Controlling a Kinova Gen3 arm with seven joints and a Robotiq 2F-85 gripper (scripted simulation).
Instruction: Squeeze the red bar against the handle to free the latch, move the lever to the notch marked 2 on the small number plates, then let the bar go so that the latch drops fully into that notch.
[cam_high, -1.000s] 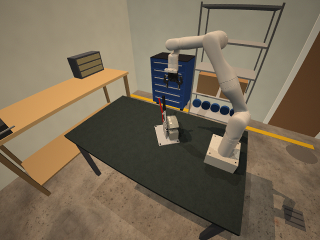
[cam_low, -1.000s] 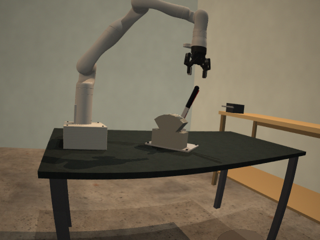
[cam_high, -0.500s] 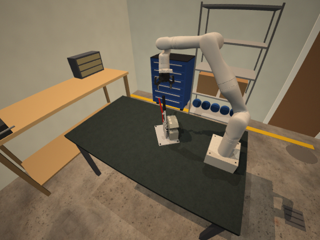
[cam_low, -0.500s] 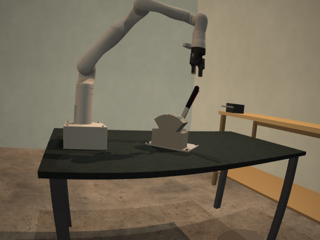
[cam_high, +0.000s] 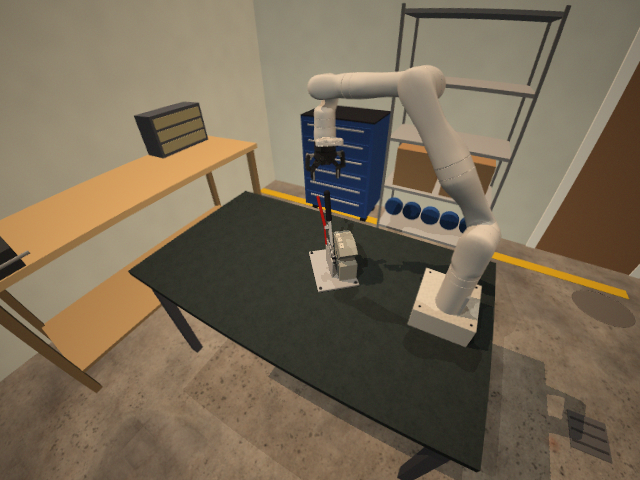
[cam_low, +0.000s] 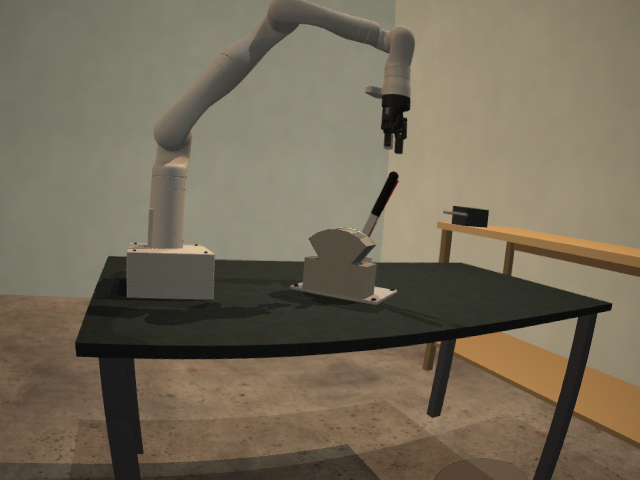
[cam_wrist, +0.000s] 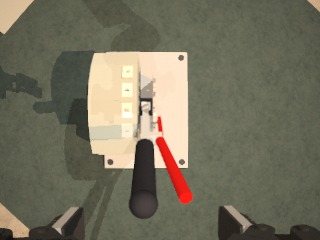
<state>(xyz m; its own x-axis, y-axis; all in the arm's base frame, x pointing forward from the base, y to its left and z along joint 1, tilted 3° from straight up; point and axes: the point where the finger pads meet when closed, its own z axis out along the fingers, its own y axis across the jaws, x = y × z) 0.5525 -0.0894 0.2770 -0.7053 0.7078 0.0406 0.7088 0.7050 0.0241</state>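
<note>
The lever unit (cam_high: 338, 258) stands on a pale base plate in the middle of the dark table. Its black handle (cam_high: 327, 204) leans up and away from the arm's base, and the red bar (cam_high: 322, 219) runs beside it, spread apart from it. In the wrist view the handle knob (cam_wrist: 144, 200) and the red bar (cam_wrist: 172, 168) lie side by side below small number plates (cam_wrist: 127, 100); their digits are too small to read. My gripper (cam_high: 324, 166) hangs open and empty above the handle top, clear of it. It also shows in the exterior view (cam_low: 393, 140) above the handle (cam_low: 385, 196).
The arm's white base block (cam_high: 445, 310) stands at the table's right side. A wooden bench (cam_high: 103, 196) with a drawer box (cam_high: 171, 128) stands to the left. A blue drawer cabinet (cam_high: 343, 160) and a metal shelf rack (cam_high: 465, 118) stand behind the table.
</note>
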